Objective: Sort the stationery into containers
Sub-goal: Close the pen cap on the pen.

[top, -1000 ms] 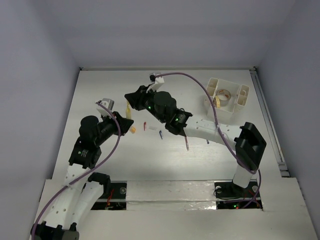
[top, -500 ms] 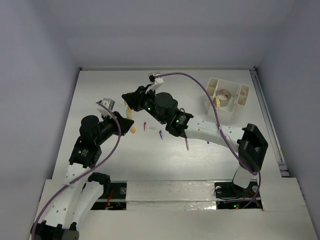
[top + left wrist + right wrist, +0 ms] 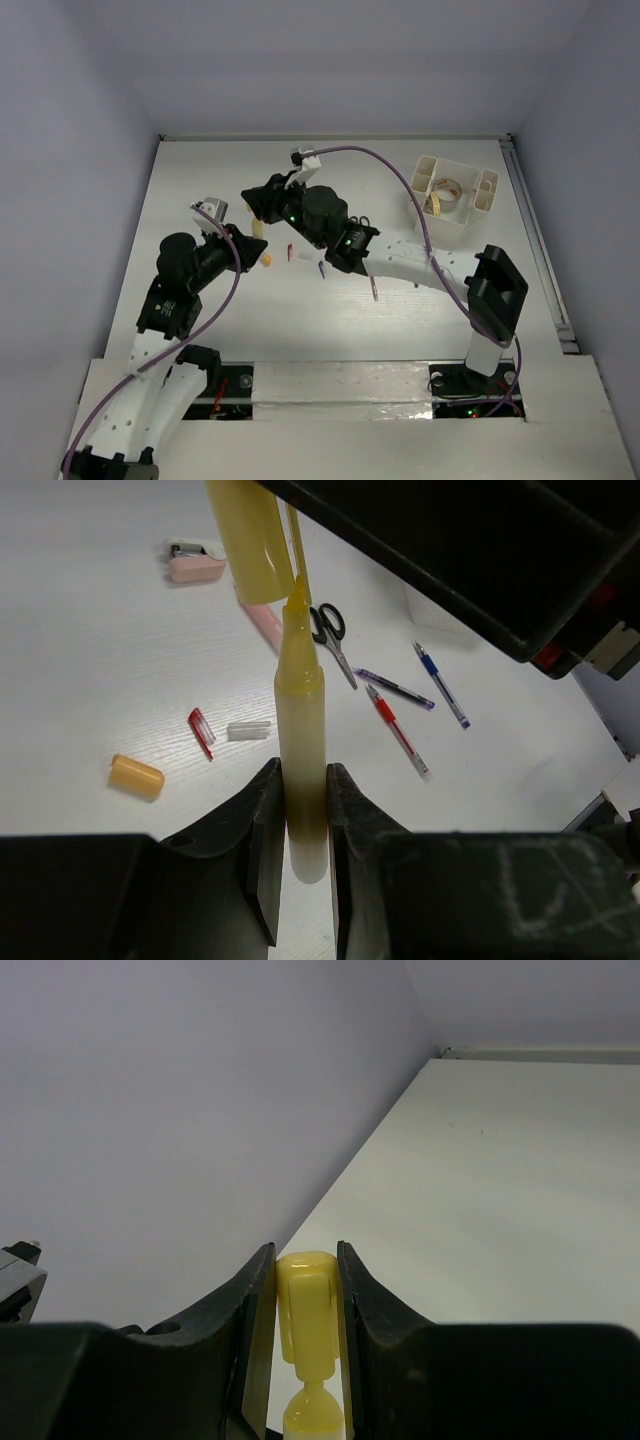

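Since a second ago the right arm has swung its wrist slightly leftward and toward the near edge in the top view, carrying the right gripper (image 3: 306,1255) with it, while the left arm keeps its pose. Furthest left of the pair, the left gripper (image 3: 303,780) is clamped on the barrel of a yellow marker (image 3: 302,700), held off the table (image 3: 90,650) with its bare tip pointing up. Just above it the right gripper pinches the matching yellow cap (image 3: 248,535); the tip stands beside the cap's clip, not inside its mouth. Whether this small shift draws the cap away or lines it up, I cannot tell. Either way the marker is not yet sorted, and it probably needs its cap seated before it goes anywhere. Loose on the table lie an orange cylinder (image 3: 137,776), a pink-and-white item (image 3: 195,560), black-handled scissors (image 3: 330,630), then a purple pen (image 3: 395,688), a red pen (image 3: 397,720) and a blue pen (image 3: 440,683), all outside any compartment. Far right, well apart from both grippers, sits the cream organizer (image 3: 462,226) with a tape roll (image 3: 446,186) in one compartment. No brand or label can be read; faint scratches on the left gripper's housing spell nothing legible.
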`<state>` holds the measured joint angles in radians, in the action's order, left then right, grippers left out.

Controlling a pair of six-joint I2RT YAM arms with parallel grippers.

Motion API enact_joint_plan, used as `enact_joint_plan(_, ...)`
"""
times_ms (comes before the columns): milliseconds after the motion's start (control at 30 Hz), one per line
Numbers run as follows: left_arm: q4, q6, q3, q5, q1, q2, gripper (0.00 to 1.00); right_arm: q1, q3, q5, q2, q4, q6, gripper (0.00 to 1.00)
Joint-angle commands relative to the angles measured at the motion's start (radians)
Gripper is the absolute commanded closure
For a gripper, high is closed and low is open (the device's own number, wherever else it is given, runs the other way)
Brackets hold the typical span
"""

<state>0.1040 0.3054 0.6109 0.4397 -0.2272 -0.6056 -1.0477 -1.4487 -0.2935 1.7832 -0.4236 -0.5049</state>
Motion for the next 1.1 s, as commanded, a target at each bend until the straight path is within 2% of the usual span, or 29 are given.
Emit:
enact_joint_plan(0, -0.041, 0.001, 0.01, 0.019, 0.005, 0.01, 1.0, -0.008, -0.053, -0.022, 0.004, -0.026, 0.02, 0.99)
enact_joint_plan(567, 0.002, 0.003, 0.03, -0.137, 0.005, 0.056, 1.0, -0.038, 0.013, -0.024, -0.021, -0.061, -0.012, 0.99)
enact_joint_plan(867, -0.027, 0.001, 0.027, -0.088, 0.005, 0.069, 1.0, -0.049, 0.039, -0.007, -0.016, -0.095, -0.047, 0.99)
enact_joint_plan(1067, -0.02, 0.001, 0.03, -0.148, 0.014, 0.108, 1.0, -0.058, 0.1, 0.016, -0.047, -0.093, -0.115, 0.99)
